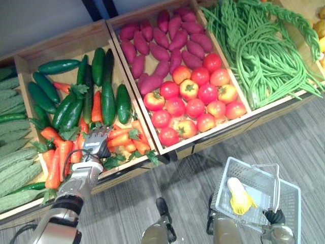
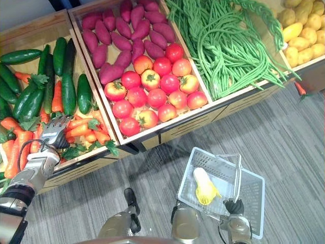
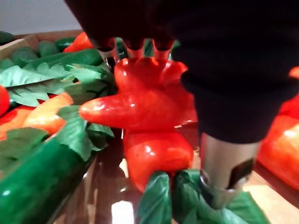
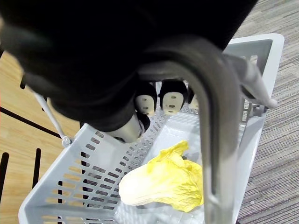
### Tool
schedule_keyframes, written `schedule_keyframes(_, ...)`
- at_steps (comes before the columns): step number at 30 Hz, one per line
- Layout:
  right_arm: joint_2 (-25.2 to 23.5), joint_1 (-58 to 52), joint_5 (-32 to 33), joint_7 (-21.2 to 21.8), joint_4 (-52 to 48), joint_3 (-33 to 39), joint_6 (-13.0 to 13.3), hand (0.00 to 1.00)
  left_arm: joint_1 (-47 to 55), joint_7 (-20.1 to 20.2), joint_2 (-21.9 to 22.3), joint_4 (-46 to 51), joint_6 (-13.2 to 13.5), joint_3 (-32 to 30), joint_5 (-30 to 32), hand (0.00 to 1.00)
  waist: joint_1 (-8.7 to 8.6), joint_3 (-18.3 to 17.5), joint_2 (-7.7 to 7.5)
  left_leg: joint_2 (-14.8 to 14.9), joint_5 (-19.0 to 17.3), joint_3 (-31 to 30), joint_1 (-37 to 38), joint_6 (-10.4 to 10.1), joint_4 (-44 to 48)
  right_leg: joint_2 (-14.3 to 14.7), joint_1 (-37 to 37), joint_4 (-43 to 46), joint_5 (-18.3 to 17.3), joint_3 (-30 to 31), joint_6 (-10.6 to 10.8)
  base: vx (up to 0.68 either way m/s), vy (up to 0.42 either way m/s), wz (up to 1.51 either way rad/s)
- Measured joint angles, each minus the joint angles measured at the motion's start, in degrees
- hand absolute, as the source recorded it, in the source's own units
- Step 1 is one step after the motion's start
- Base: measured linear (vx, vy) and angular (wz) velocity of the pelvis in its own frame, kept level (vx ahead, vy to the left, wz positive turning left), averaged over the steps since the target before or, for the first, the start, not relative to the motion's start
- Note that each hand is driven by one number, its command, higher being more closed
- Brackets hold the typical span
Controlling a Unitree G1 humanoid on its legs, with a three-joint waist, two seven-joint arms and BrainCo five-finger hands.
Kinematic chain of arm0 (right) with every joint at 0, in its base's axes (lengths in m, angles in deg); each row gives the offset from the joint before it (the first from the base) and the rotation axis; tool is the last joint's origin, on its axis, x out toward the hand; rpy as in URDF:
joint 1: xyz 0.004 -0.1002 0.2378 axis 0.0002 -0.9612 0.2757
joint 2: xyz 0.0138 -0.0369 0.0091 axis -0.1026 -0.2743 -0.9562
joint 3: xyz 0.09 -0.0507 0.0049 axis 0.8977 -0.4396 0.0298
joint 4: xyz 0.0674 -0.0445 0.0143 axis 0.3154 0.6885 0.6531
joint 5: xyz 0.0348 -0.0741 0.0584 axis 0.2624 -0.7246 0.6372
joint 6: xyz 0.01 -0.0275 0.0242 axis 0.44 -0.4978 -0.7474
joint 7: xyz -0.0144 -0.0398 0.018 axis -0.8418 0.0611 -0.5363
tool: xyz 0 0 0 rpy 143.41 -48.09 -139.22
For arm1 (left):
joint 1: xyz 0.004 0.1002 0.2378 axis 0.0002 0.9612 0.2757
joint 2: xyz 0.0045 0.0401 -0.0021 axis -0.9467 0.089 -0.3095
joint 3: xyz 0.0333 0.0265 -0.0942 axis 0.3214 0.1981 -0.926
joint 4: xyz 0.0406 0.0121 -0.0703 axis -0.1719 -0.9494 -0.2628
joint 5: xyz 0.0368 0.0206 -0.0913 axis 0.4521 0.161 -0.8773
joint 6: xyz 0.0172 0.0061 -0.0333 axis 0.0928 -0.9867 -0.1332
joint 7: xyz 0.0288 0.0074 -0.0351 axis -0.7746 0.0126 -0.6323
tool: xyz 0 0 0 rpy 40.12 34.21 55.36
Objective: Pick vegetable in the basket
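Orange carrots (image 1: 124, 137) at crate's (image 1: 61, 43) front edge; left hand (image 1: 96, 143) open over them, nothing gripped.
Right hand (image 4: 173, 101) clenched round basket handle (image 4: 210, 116) (so basket (image 1: 222, 185) hangs ready).

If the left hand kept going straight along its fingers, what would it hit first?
Most likely the carrots piled right ahead of the left hand; it looks nearly on them, though depth is unclear. The cucumbers lie beyond.
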Motion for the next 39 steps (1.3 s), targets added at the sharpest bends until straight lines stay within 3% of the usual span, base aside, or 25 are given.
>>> schedule_keyframes(1,0.3,0.2,0.0,0.0,0.0,-0.5,0.1,1.0,-0.6,-0.2,0.0,-0.3,-0.3,0.0,0.0,0.0,-0.01,0.1,-0.09,0.0,0.0,0.3,-0.5,0.0,0.0,0.0,-0.9,0.3,0.0,0.3,0.0,0.01,-0.002,-0.15)
schedule_keyframes(2,0.6,0.6,0.0,-0.1,-0.1,-0.7,0.2,1.0,-1.8,-0.8,0.0,-1.0,-0.7,-0.2,-0.5,1.0,0.21,0.4,-0.24,0.1,0.0,0.8,-1.1,0.0,0.0,0.1,-1.7,0.4,0.4,0.7,-0.3,0.01,0.0,-0.17)
schedule_keyframes(8,0.7,1.5,0.0,-0.3,-0.5,-1.3,0.3,1.0,-4.0,-2.2,0.0,-1.6,-1.7,-1.0,-0.5,1.0,0.32,1.5,-0.35,0.1,0.0,1.6,-1.1,0.0,0.0,0.2,-2.4,0.6,0.5,1.7,-0.3,0.03,0.002,-0.08)
schedule_keyframes(25,0.4,0.1,-0.2,-1.1,0.5,-1.6,0.2,1.0,-1.2,0.7,0.2,2.8,-1.6,-0.9,-0.3,1.0,0.05,1.5,-0.77,0.1,0.2,-1.0,1.6,0.2,0.0,-0.1,2.5,-0.2,0.5,-1.3,-0.2,0.03,0.005,0.08)
schedule_keyframes(30,0.3,-2.2,-2.4,-1.1,0.4,0.0,-0.4,1.0,2.0,1.1,0.1,11.2,-0.8,-1.2,0.1,1.0,1.34,-1.5,-0.89,0.0,0.2,-2.7,2.7,0.3,0.0,-0.1,4.9,-0.9,0.5,-2.8,-0.2,0.02,0.003,0.14)
schedule_keyframes(34,0.5,-2.9,-3.5,-1.0,0.3,1.5,-0.6,1.0,3.5,1.3,-0.1,17.7,0.4,-2.4,0.1,1.0,1.38,-5.3,-0.8,0.0,0.3,-3.9,3.0,0.3,0.0,-0.1,6.1,-1.3,0.4,-3.8,-0.2,0.02,0.004,0.13)
schedule_keyframes(39,2.9,-2.8,-4.6,-0.3,-0.5,1.5,-1.6,1.0,4.6,2.5,-1.0,24.7,2.4,-2.2,0.0,1.0,1.36,-7.2,-0.64,0.0,0.4,-3.8,3.6,0.5,-0.3,-0.2,6.7,-1.5,0.5,-3.6,-0.2,0.0,0.002,0.0)
